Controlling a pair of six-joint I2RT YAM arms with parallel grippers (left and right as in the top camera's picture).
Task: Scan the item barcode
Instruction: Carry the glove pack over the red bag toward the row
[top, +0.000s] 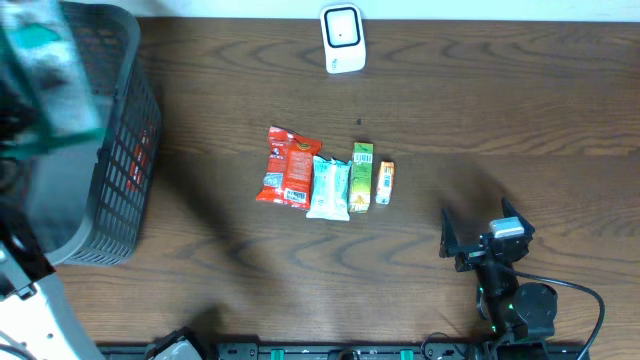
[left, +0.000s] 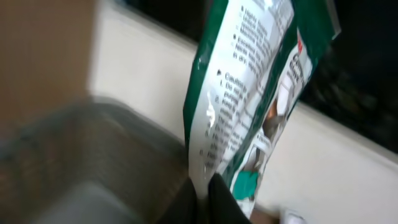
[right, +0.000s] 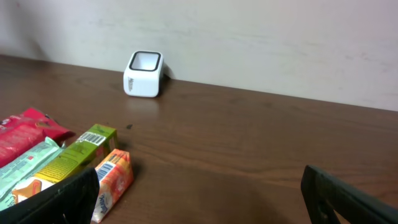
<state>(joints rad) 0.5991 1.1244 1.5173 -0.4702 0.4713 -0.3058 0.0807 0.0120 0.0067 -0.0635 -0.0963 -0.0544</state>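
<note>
Left jaws grip a green-white packet (left: 249, 93) over the grey basket (top: 120, 170)

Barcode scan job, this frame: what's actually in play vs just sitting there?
In play:
- green-and-white packet, pinched in the shut left pincer
- white scanner at the table's far edge

Lying about:
- red packet, white-teal packet, green box and orange box, in a row mid-table
- grey basket
- right pincer, open and empty
</note>
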